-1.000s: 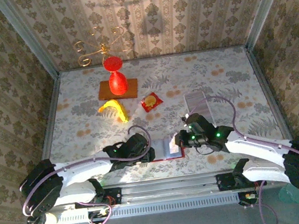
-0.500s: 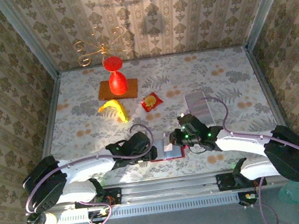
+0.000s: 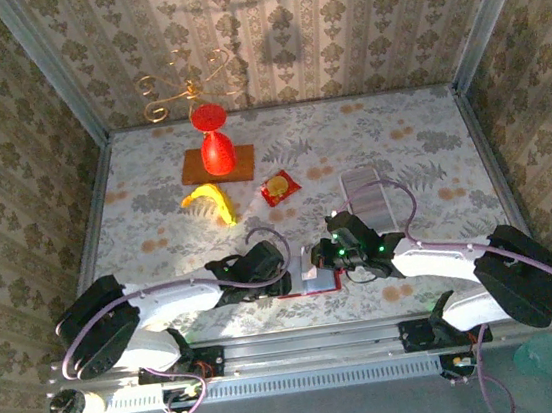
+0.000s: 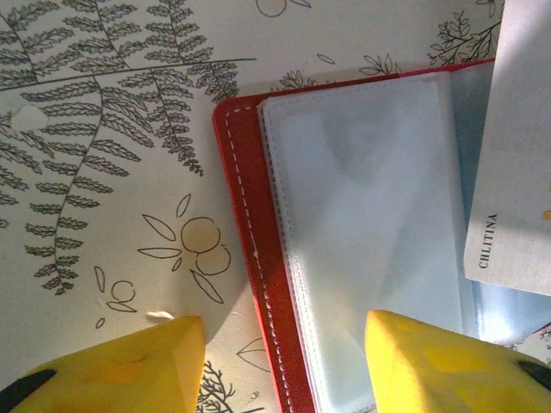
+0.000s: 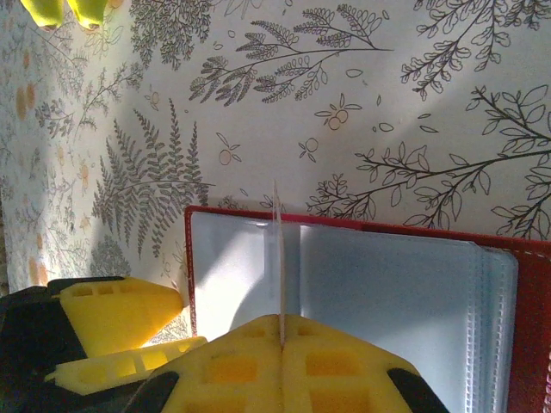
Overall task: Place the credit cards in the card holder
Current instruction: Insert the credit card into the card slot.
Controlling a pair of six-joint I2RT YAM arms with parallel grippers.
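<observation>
The card holder [image 3: 317, 281] lies open near the table's front edge, dark red outside with pale clear pockets [image 4: 370, 215] inside. My right gripper [image 3: 318, 256] is shut on one credit card [image 5: 277, 249], which stands on edge over the holder's [image 5: 387, 292] middle fold. In the left wrist view that card [image 4: 516, 155] comes in from the right. My left gripper [image 4: 284, 370] is open, with its fingers [image 4: 129, 366] astride the holder's red left edge [image 4: 245, 258]. A flat grey tray lies to the right.
A red sachet [image 3: 279, 187] and a banana [image 3: 210, 203] lie mid-table. Behind them a red vase [image 3: 213, 144] stands on a brown board [image 3: 241, 164], with a gold candle holder [image 3: 181, 87] at the back wall. Walls close in the table on three sides.
My right gripper has moved slightly left with the card, to over the holder's middle fold. The left gripper has edged slightly right at the holder's left edge.
</observation>
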